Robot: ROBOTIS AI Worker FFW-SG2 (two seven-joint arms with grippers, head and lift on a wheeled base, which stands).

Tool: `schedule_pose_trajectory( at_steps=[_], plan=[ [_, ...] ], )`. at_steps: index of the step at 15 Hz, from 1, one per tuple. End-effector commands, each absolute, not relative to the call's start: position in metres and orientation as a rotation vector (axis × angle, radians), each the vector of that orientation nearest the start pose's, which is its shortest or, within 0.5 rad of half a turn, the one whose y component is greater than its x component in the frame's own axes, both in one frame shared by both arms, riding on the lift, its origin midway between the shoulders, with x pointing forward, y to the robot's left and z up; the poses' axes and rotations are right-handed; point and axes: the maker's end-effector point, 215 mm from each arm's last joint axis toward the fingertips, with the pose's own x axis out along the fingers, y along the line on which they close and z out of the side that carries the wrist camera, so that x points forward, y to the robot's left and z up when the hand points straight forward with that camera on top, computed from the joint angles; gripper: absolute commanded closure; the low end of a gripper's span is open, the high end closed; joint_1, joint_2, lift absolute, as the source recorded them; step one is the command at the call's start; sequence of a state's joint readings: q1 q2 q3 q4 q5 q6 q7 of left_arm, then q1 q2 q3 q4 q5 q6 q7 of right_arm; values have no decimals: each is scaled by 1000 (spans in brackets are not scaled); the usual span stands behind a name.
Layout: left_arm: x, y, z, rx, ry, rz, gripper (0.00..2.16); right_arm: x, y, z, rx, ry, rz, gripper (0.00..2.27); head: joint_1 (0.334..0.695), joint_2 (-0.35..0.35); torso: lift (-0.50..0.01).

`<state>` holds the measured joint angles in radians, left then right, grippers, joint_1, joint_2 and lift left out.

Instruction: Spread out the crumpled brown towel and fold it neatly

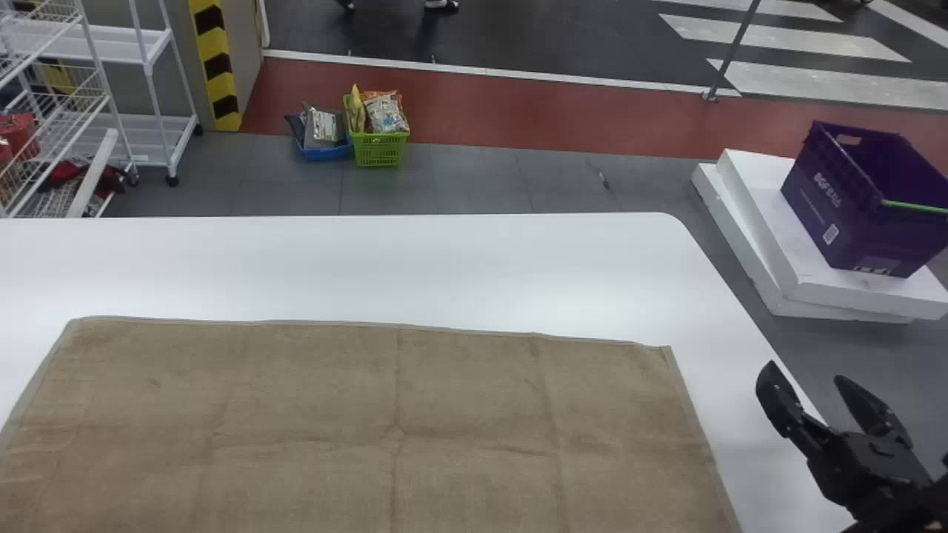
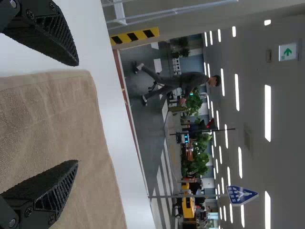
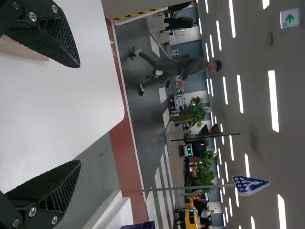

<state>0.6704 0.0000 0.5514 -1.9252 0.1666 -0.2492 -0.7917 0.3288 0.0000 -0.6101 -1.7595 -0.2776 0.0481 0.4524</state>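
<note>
White table [image 1: 370, 259] bears brown towel [image 1: 311, 414], spread flat, long axis apparently left-right. Left gripper [image 2: 77, 112] wide open, empty, nearer towel; right gripper [image 1: 804, 370] also open, empty, beyond towel's right edge, likely needing move inward.

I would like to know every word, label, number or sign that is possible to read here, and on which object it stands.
Purple crate: white lettering and a square code, too unclear to quote.
Green sign: an arrow; no word readable.
Blue sign: white marks, too small to read.
Packets in the green basket: print too small.
Brown towel: no print seen.
</note>
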Motion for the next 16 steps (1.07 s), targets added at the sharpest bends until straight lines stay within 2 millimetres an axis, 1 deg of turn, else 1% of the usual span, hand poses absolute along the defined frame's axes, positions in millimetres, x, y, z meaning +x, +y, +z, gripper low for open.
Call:
schedule_pose_trajectory(
  at_steps=[1, 6, 13, 16],
  plan=[
    [322, 359, -373, 145, 85, -302, 83, 420, -477, -383, 142, 70, -147, 87, 695, -182, -128],
    [322, 357, -370, 149, 81, -312, 87, 417, -478, -384, 142, 80, -149, 87, 695, -185, -128],
    [320, 354, -367, 151, 79, -323, 87, 420, -469, -376, 142, 85, -128, 87, 695, -181, -128],
    [320, 353, -368, 145, 79, -328, 87, 419, -468, -377, 142, 89, -127, 87, 695, -178, -128]
  ],
)
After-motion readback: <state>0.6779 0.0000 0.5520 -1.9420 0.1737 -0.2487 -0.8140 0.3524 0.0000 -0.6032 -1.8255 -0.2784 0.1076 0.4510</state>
